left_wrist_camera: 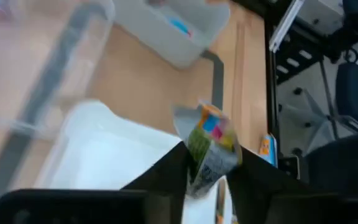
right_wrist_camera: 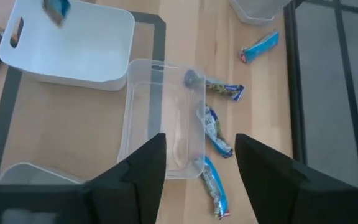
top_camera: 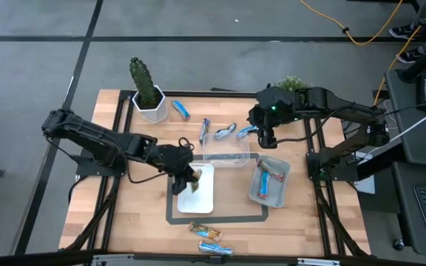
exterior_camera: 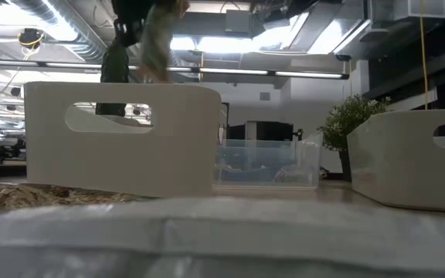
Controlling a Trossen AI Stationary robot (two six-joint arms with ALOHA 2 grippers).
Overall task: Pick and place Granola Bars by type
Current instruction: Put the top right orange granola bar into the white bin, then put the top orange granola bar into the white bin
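Observation:
My left gripper (top_camera: pixel 189 179) hovers over the white tray (top_camera: pixel 204 198) and is shut on a gold-green granola bar (left_wrist_camera: pixel 209 142), which the low view shows above the tray's rim (exterior_camera: pixel 122 93). My right gripper (right_wrist_camera: pixel 197 163) is open above the far side of the table. Its fingers straddle the clear container's edge (right_wrist_camera: pixel 199 124) and a blue-silver bar (right_wrist_camera: pixel 214 188) lying flat on the wood. More blue bars (right_wrist_camera: pixel 224 89) lie flat nearby. The grey tray (top_camera: pixel 260 193) holds blue-red bars (top_camera: pixel 272 174). My left gripper pinches one end of the gold-green bar (left_wrist_camera: pixel 204 171) between its two fingers, coming from above and pointing down. The bar's other end (left_wrist_camera: pixel 211 119) sticks out past the fingertips. The bar (exterior_camera: pixel 157 38) is lifted clear, above the white tray.
A cactus in a white pot (top_camera: pixel 148 94) stands at the far left, with a blue bar (top_camera: pixel 181 111) beside it. A small green plant (top_camera: pixel 293 83) stands at the far right. Two bars (top_camera: pixel 210 233) lie near the table's near edge. The clear container (top_camera: pixel 226 152) sits between both trays.

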